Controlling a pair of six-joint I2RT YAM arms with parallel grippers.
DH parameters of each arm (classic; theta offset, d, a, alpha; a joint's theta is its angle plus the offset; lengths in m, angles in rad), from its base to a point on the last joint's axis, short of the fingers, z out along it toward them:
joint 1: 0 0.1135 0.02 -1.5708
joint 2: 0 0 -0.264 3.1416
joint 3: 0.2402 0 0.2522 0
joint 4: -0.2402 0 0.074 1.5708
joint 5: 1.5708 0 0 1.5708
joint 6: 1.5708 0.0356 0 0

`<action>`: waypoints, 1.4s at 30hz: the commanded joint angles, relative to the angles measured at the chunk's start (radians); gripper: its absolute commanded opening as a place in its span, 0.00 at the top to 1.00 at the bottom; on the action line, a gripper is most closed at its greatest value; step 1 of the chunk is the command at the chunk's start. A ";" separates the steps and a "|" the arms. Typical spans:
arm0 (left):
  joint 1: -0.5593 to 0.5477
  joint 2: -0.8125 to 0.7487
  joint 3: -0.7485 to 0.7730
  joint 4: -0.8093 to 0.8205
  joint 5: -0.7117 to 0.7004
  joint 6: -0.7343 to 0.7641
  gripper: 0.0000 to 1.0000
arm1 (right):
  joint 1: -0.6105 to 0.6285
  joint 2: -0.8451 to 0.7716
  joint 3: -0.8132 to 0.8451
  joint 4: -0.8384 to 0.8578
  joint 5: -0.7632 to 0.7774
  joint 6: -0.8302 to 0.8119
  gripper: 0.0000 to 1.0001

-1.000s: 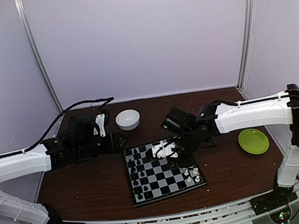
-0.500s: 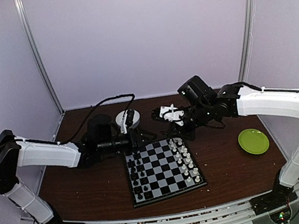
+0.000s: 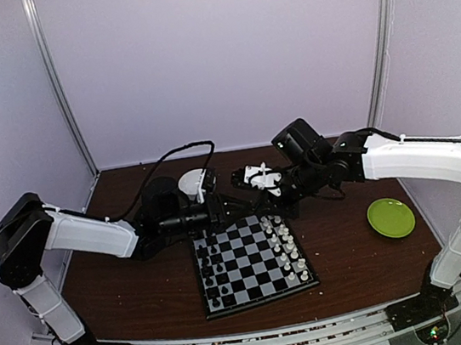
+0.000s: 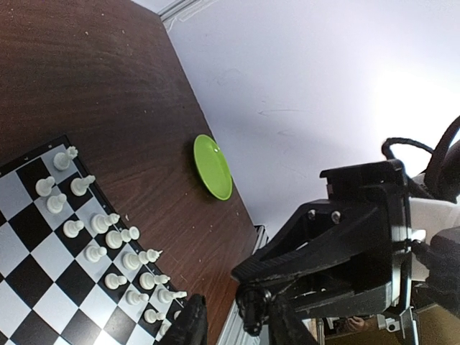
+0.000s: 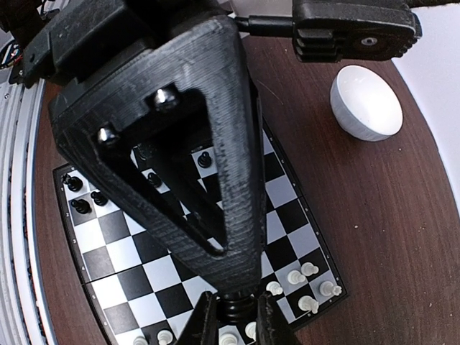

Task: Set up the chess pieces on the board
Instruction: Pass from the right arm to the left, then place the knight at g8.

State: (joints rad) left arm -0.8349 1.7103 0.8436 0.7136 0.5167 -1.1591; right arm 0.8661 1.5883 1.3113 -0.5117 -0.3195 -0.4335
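Observation:
The board lies at mid table, with black pieces along its left side and white pieces along its right. My two grippers meet above its far edge. My right gripper is shut on a small black piece, which sits between its fingertips. My left gripper is open, with its fingers on either side of the same piece. A gap shows on one side of the piece between those fingers. The board also shows in the left wrist view and the right wrist view.
A white bowl stands behind the left gripper and shows in the right wrist view. A green plate lies at the right and shows in the left wrist view. Crumbs dot the brown table. Both arms cross above the board's far edge.
My left arm has reached right until its gripper meets the right one. My right gripper has risen from over the board to its far edge. More white pieces stand on the right side.

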 commanded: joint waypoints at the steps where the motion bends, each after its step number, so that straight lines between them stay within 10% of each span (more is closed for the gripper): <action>1: -0.004 0.022 0.029 0.114 0.036 -0.024 0.73 | 0.004 0.006 0.016 0.007 -0.018 0.015 0.87; 10: -0.006 0.049 0.026 0.185 0.058 -0.051 0.92 | 0.007 0.012 0.017 0.010 -0.014 0.018 0.85; 14: -0.004 0.035 0.032 0.157 0.065 -0.021 1.00 | 0.007 0.004 0.020 -0.007 -0.005 0.027 0.66; 19: 0.013 -0.095 0.112 -0.291 0.032 0.252 1.00 | -0.044 -0.084 -0.010 -0.099 -0.117 0.024 0.52; 24: 0.016 -0.208 0.325 -1.035 -0.276 0.682 1.00 | -0.131 -0.186 -0.095 -0.138 -0.200 0.022 0.50; 29: 0.030 -0.226 0.418 -1.386 -0.531 0.836 1.00 | -0.193 -0.220 -0.225 -0.040 -0.229 0.062 0.49; 42: 0.063 -0.072 0.441 -1.459 -0.551 0.833 1.00 | -0.199 -0.179 -0.221 -0.063 -0.266 0.033 0.49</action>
State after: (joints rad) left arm -0.7795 1.6028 1.2697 -0.7490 -0.0326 -0.3477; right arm 0.6716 1.4002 1.0821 -0.5751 -0.5606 -0.3935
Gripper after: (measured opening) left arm 0.032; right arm 0.511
